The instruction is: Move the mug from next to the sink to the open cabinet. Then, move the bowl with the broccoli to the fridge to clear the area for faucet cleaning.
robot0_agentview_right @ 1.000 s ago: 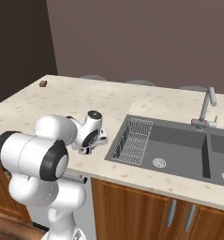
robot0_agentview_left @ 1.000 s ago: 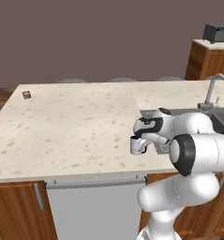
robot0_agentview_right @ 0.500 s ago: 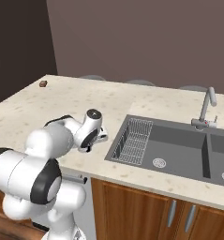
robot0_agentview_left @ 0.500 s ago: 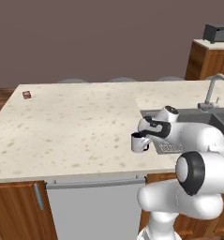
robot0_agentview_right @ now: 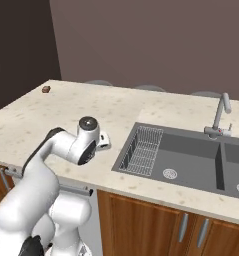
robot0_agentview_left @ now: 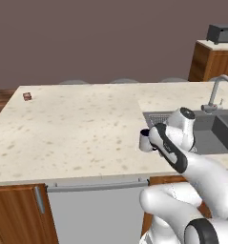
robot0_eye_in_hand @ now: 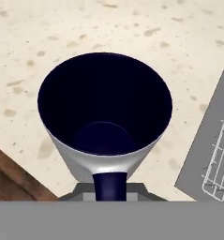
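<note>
Mug [robot0_agentview_left: 144,139] first, in the left base view: you see it held over the pale speckled tabletop [robot0_agentview_left: 77,128], just left of the sink [robot0_agentview_left: 215,131] and near the front edge. The arm reaches in from the lower right, its forearm folded low across the front edge, and the wrist sits right against the mug's right side, where the tool itself is in view. Far back on the right, a dark box rests on a wooden cabinet [robot0_agentview_left: 215,62].

From the right base view, the arm bends up from the lower left and the hand tips down over the tabletop beside the sink's wire rack [robot0_agentview_right: 143,152]. The faucet [robot0_agentview_right: 218,117] stands behind the basins, well apart from the hand. A small brown item [robot0_agentview_right: 46,89] lies at the far left corner.

In the hand view you look straight down into the mug's dark inside, with its pale outer wall flaring toward you. Its handle [robot0_eye_in_hand: 109,186] points directly back at the tool [robot0_eye_in_hand: 108,194], and the tool is clenched on that handle, as far as the bottom edge lets you see. Your coming move likely turns on this: the mug hangs forward of the grip, so lift straight up before swinging toward the open cabinet.
</note>
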